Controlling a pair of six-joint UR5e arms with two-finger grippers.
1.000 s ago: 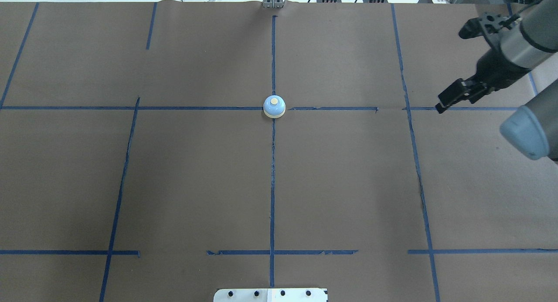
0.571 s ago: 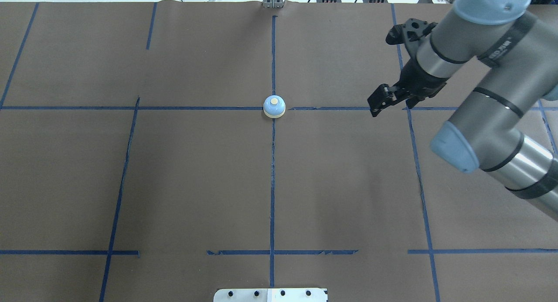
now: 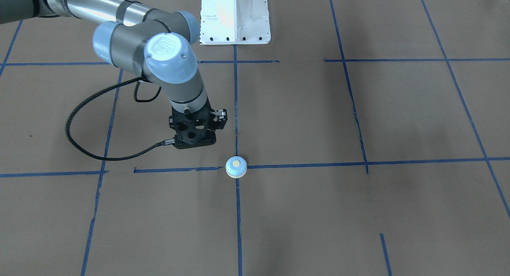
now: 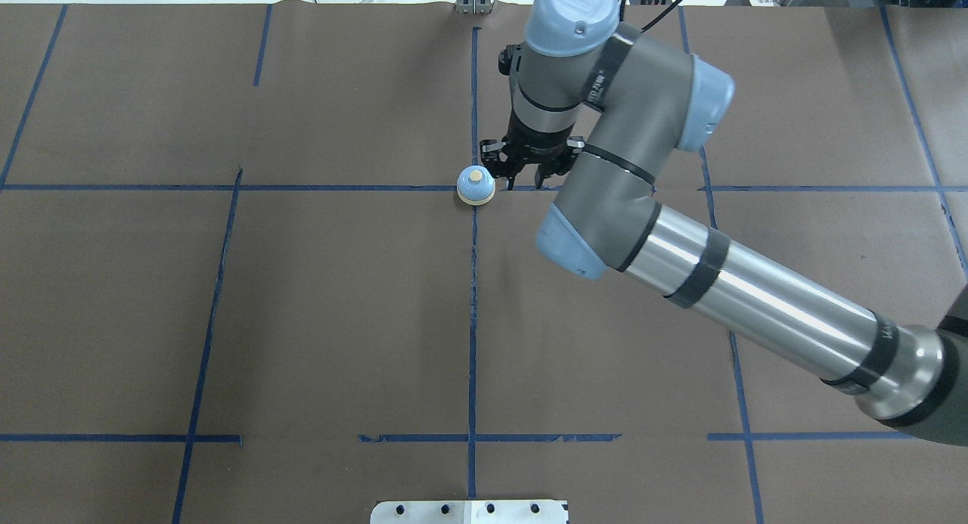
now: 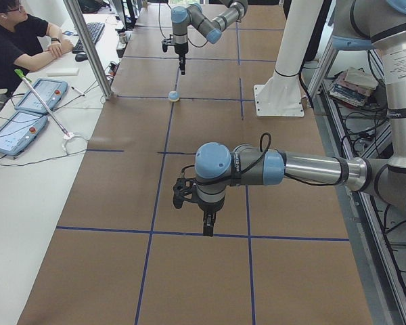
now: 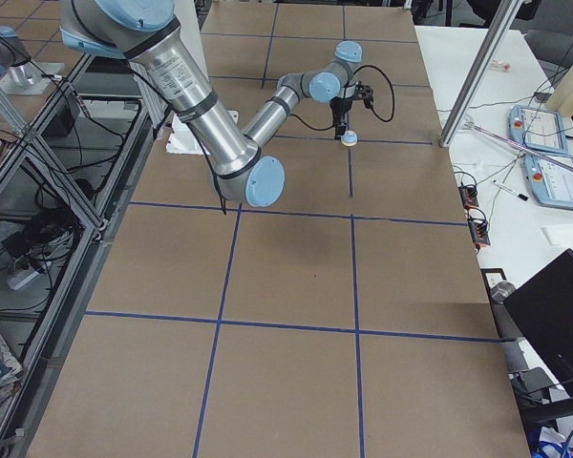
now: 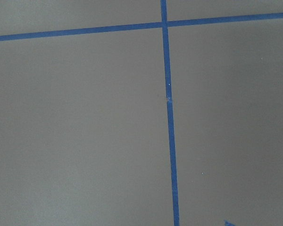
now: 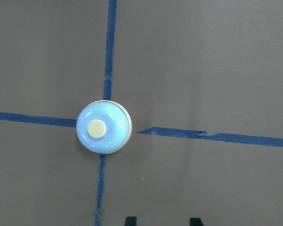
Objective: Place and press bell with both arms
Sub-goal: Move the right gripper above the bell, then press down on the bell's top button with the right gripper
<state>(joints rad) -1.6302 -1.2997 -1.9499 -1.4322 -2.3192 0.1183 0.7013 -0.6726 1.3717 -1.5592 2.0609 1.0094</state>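
The bell stands upright on the brown table where two blue tape lines cross; it also shows in the front view and in the right wrist view. My right gripper hangs pointing down just to the right of the bell, above the table and apart from it. Its two fingertips show apart at the bottom edge of the wrist view, open and empty. My left gripper shows only in the left side view, far from the bell, low over the table; I cannot tell whether it is open or shut.
The white pedestal base stands at the robot's side of the table. The right arm's black cable loops over the table. A person, tablets and a metal post are along the far side.
My right arm has swung in from the table's right edge toward the centre, and its gripper now hangs beside the bell. The bell has not moved.
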